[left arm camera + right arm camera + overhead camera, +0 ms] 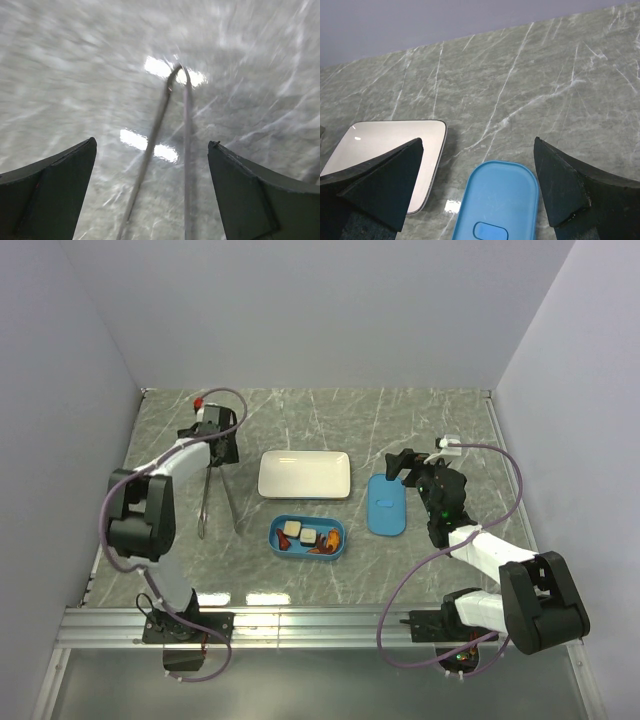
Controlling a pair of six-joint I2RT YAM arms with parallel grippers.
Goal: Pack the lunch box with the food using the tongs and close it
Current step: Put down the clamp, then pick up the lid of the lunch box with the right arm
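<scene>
**Mia:** What is the left claw [151, 145] doing?

**Ben:** Its two fingers are spread wide; they pinch nothing; the tongs [187, 150] lie flat on the table [300, 420] right under it, between the fingers and not touching them; that view is blurry.

**Mia:** Which way do the tongs point?

**Ben:** From above, the two thin legs come out from under the claw and open toward the near edge, like a skinny V.

**Mia:** And the right claw [478, 142]?

**Ben:** Spread wide too; nothing is in it; it hangs over the far end of the blue lid [497, 205]; the lid lies flat with its little tab up.

**Mia:** Where is the lunch box [337, 527]?

**Ben:** In the middle, near the front; it is open; the tongs are to its left and the lid is just to its right; the white plate [305, 475] sits just behind it.

**Mia:** Where is the food [291, 530]?

**Ben:** Inside the box; two whitish cubes with dark edges, and some red and orange bits beside them.
</scene>
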